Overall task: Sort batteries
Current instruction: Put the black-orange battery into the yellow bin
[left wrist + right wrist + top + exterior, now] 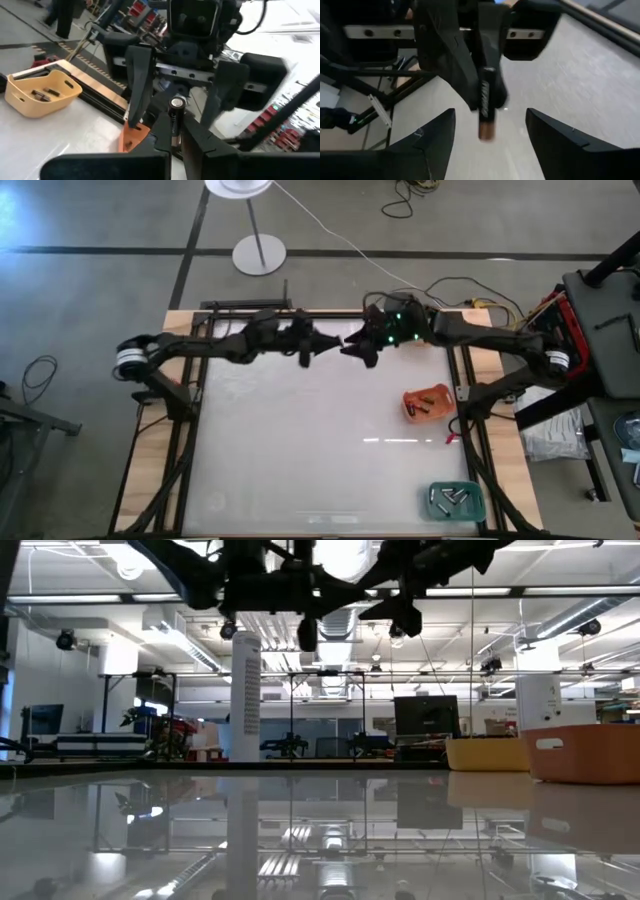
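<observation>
Handover mid-air above far table edge. Left gripper (175,137) pinching battery (175,117) upright; right gripper (490,135) spread wide around it, not gripping yet. Orange tray (428,402) and teal tray (455,500) already hold batteries; table otherwise cleared, sorting seemingly near end.

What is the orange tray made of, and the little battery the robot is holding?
The orange tray looks like matte moulded plastic: one even colour, rounded corners, a cut-out handle slot in the low view. The small dark cylindrical battery, pinched between the left gripper's fingers, seems metal: its end cap shines silvery, and the body looks wrapped in a dark printed sleeve, probably plastic film.
</observation>
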Tool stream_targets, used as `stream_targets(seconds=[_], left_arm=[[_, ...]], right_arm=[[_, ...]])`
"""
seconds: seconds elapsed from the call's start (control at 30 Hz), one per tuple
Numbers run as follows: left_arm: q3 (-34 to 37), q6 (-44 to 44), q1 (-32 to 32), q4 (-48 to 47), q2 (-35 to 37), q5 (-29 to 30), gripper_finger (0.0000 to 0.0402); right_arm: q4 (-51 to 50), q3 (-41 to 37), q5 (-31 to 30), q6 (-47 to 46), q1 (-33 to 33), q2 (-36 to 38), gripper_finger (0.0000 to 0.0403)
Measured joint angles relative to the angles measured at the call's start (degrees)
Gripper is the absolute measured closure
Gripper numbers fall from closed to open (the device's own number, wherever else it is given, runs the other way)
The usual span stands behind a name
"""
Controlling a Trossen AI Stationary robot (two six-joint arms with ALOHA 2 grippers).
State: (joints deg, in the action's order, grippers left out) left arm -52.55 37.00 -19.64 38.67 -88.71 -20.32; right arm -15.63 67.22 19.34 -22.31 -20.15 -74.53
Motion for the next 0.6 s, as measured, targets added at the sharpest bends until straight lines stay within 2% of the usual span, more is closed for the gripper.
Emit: stream_targets(seconds=[0.13, 0.27, 0.6], left_arm=[[-7.21, 2.87, -0.85, -1.2, -6.32, -0.26, 0.0401], [-11.86, 4.14, -1.01, -2.2, -9.3, -1.12, 0.0401], [-14.9, 4.57, -1.42, -4.01, -12.13, -1.22, 0.0401]], right_arm=[[-0.97, -0.02, 5.57, 0.74, -4.24, -0.6, 0.0178], [-1.37, -0.02, 6.38, 2.3, -6.64, 0.59, 0.0214], [-7.21, -0.02, 10.18, 5.69, -10.19, 2.0, 0.031]])
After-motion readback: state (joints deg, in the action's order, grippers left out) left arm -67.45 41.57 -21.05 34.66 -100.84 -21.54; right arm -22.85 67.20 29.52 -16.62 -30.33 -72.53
